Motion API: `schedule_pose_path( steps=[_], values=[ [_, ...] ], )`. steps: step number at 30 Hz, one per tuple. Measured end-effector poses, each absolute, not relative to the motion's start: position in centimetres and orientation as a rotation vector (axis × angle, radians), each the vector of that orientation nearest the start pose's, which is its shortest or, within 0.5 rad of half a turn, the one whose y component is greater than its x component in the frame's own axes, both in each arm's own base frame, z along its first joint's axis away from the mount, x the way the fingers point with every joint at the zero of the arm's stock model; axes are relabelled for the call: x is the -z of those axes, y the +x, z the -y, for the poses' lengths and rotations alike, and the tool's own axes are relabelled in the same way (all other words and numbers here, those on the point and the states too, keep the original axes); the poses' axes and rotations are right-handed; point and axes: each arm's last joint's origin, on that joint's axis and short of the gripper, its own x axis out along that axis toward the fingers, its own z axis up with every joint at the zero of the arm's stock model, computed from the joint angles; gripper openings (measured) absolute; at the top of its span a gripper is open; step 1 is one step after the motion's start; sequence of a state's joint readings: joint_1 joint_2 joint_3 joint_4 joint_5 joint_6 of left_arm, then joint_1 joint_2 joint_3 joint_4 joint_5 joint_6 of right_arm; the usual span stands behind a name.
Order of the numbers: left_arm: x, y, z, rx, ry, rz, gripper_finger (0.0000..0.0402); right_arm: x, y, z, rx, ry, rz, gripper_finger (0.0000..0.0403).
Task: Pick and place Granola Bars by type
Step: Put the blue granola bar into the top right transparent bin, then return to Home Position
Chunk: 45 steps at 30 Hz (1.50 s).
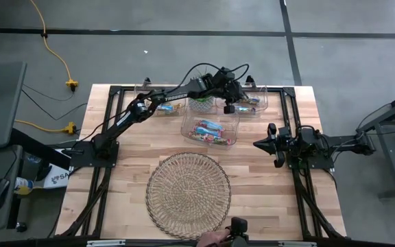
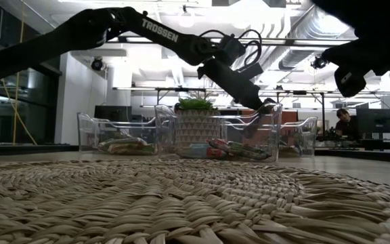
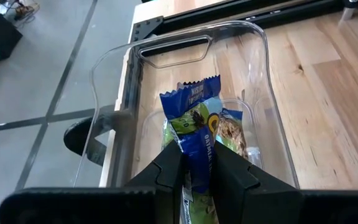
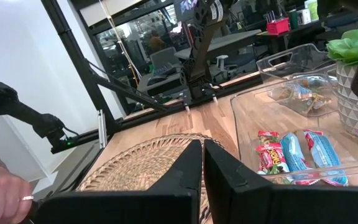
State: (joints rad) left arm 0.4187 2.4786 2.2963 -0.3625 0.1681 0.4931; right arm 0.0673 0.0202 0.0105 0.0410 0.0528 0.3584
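Bar, blue wrapper, pinched at one end by left tool over far-right clear bin. Looks light, crinkly, slippery; grip mid-body holds surer. Right tool pressed together, waiting above tabletop.

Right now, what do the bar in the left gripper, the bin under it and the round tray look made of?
Bar in the left gripper: thin glossy printed film, blue, with a crimped end; probably plastic foil.
Bin: clear hard plastic; the wood shows through its walls and the rim catches glare.
Tray: woven natural fibre, likely wicker or seagrass; matte tan coiled strands.
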Motion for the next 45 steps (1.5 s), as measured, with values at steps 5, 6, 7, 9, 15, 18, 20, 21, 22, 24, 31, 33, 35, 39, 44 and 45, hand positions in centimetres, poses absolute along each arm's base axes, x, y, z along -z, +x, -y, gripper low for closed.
schedule_pose_path(
  steps=[5,6,7,9,15,18,20,21,22,24,31,33,35,39,44,45],
  values=[
    [-23.05,51.55,-22.41,-0.11,0.32,-0.571,0.0058,-16.95,9.81,-0.51,-0.02,0.36,0.028,0.0],
    [-23.03,51.55,-22.41,-0.11,0.32,-0.572,0.0058,-16.95,9.81,-0.51,-0.02,0.36,0.028,0.0],
    [-23.02,51.54,-22.41,-0.111,0.32,-0.574,0.0058,-16.95,9.81,-0.51,-0.02,0.36,0.028,0.0],
    [-23.02,51.54,-22.42,-0.115,0.32,-0.575,0.0058,-16.95,9.81,-0.51,-0.02,0.36,0.028,0.0],
    [-23.02,51.54,-22.42,-0.115,0.321,-0.575,0.0058,-16.95,9.81,-0.51,-0.02,0.36,0.028,0.0],
    [-23.02,51.54,-22.42,-0.115,0.32,-0.575,0.0058,-16.95,9.81,-0.51,-0.02,0.36,0.028,0.0],
    [-23.02,51.54,-22.42,-0.115,0.321,-0.575,0.0058,-16.96,9.81,-0.51,-0.02,0.36,0.029,0.0],
    [-23.02,51.54,-22.42,-0.115,0.321,-0.575,0.0058,-16.95,9.81,-0.51,-0.02,0.36,0.029,0.0],
    [-23.02,51.54,-22.42,-0.115,0.32,-0.575,0.0058,-16.96,9.81,-0.51,-0.02,0.36,0.029,0.0],
    [-23.02,51.54,-22.42,-0.115,0.32,-0.575,0.0058,-16.96,9.81,-0.51,-0.02,0.36,0.029,0.0],
    [-23.02,51.53,-22.42,-0.114,0.32,-0.577,0.0058,-16.95,9.81,-0.51,-0.02,0.36,0.028,0.0],
    [-23.02,51.53,-22.42,-0.114,0.32,-0.576,0.0058,-16.96,9.81,-0.51,-0.02,0.36,0.029,0.0],
    [-23.02,51.53,-22.42,-0.114,0.32,-0.576,0.0065,-16.95,9.81,-0.51,-0.02,0.36,0.028,0.0],
    [-23.02,51.53,-22.42,-0.115,0.32,-0.577,0.0098,-16.96,9.81,-0.51,-0.02,0.36,0.029,0.0],
    [-23.0,51.47,-22.55,-0.161,0.331,-0.596,0.0137,-16.96,9.81,-0.51,-0.02,0.36,0.029,0.0],
    [-22.97,51.46,-22.55,-0.162,0.331,-0.6,0.0141,-16.96,9.81,-0.51,-0.02,0.36,0.029,0.0]
  ],
)
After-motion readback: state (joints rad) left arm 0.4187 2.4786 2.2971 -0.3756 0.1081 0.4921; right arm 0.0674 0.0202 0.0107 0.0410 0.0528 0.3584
